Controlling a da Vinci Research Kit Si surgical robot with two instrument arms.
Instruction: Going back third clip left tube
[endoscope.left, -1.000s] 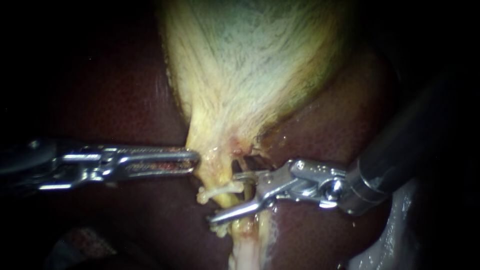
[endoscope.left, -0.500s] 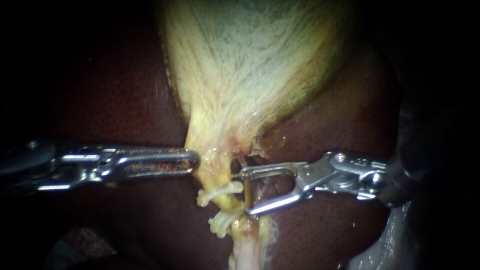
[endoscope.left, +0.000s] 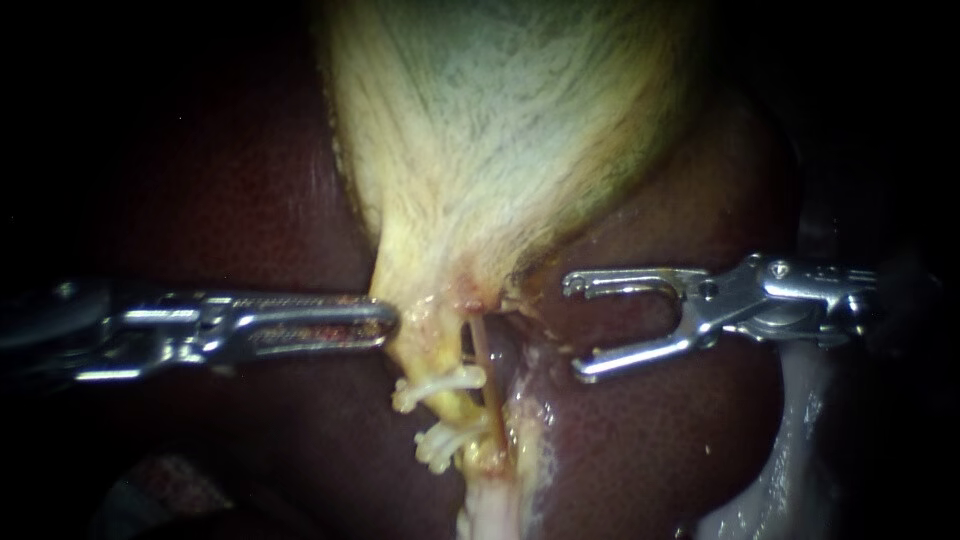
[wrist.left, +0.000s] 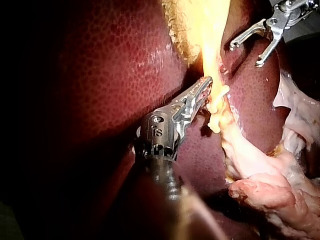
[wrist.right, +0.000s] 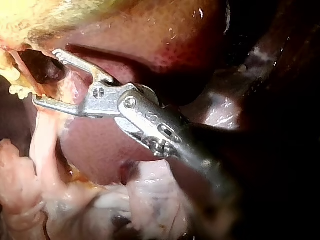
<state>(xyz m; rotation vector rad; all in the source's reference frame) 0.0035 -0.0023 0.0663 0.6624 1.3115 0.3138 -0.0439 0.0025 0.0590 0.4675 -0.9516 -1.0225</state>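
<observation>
Firstly, endoscope view, left tube: the yellow, cord-like left tube (endoscope.left: 458, 408) runs down from the narrow end of the pale yellow, fibrous gallbladder (endoscope.left: 500, 150), near the middle of the scene and slightly low.
Endoscope view, clips: three white, knobbly plastic clips (endoscope.left: 440, 384) sit across the left tube, one above and two close together below, their ends jutting toward the left instrument's side.
Endoscope view, second tube: a thin brownish tube (endoscope.left: 487, 375) lies just beside the left tube, on the right instrument's side, and passes all three clips.
Endoscope view, left instrument: the silver, slotted left instrument (endoscope.left: 385, 322) has its jaws pressed together, pinching the edge of the gallbladder's neck just above the upper clip.
Endoscope view, right instrument: the silver, hook-tipped right instrument (endoscope.left: 575, 328) has its jaws spread wide over the dark red, glossy liver (endoscope.left: 650, 440), apart from both tubes.
Left wrist view, only here: the toothed inner faces of the left instrument's jaws show, nipping yellow tissue, and the clips' white ends lie just beside the tips.
Left wrist view, further along: the left tube leads into a pinkish-white, lumpy mass of tissue (wrist.left: 270, 195). The right instrument stands beyond, jaws agape, clear of the tube.
Right wrist view, only here: the right instrument shows from behind its hinge, jaws wide. A pale, knobbly clip end lies near one jaw's tip, not touching it.
Right wrist view, ahead of the jaws: a dark hollow opens between the gallbladder's yellow wall and the liver.
</observation>
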